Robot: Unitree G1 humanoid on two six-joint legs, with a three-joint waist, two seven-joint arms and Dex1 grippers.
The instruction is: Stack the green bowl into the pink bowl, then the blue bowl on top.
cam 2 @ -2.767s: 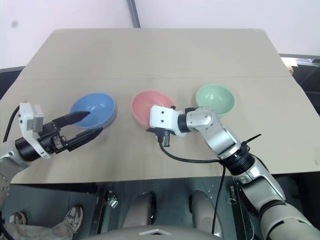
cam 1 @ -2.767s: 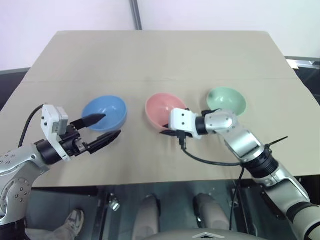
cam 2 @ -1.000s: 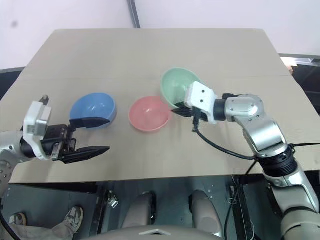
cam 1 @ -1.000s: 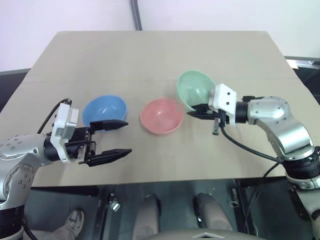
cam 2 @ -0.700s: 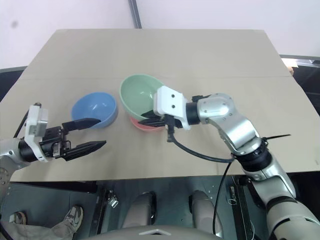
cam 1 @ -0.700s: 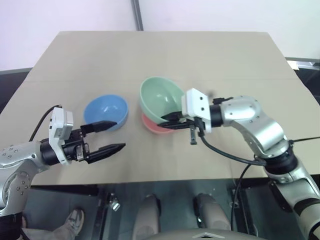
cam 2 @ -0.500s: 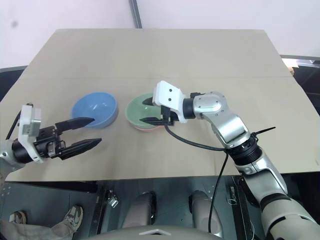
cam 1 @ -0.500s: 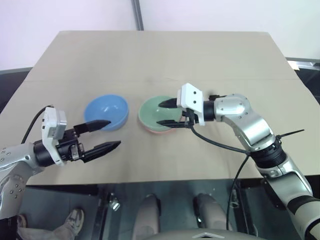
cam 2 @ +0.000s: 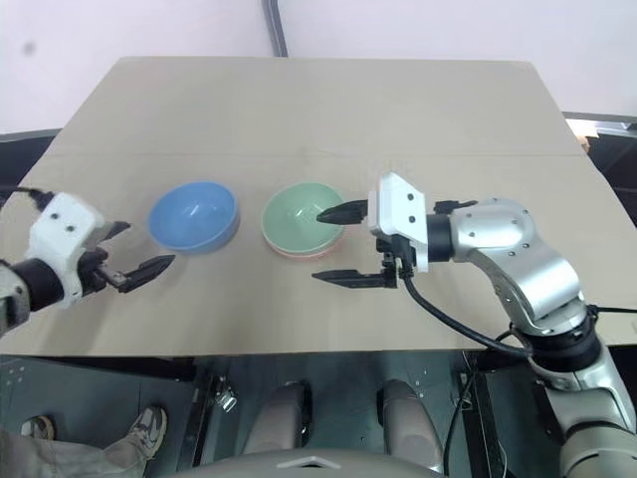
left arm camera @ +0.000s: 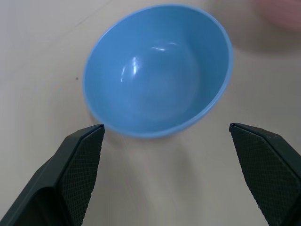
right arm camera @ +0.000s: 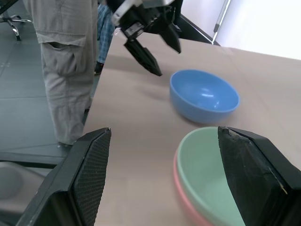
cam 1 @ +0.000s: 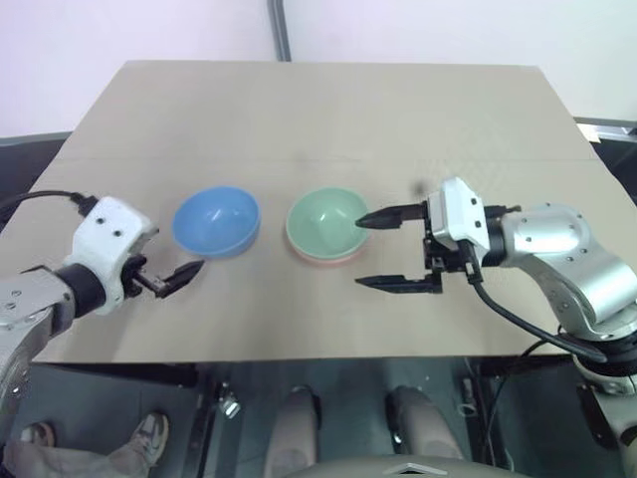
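Green bowl (cam 1: 326,221) is sitting nested in pink bowl (right arm camera: 186,200). Both claws are gaping wide, empty: right gripper (cam 1: 383,249) at three o'clock, left gripper (left arm camera: 169,155) nearing blue bowl (cam 1: 217,220), possibly nudging it.

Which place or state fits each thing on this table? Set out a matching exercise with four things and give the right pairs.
Things:
1. green bowl
2. pink bowl
3. blue bowl
4. right gripper

Places or states:
A. underneath, only its rim showing
B. standing alone on the table
C. fingers open, beside the stack, holding nothing
D. nested inside another bowl

Pairs: 1-D, 2-A, 3-B, 4-C
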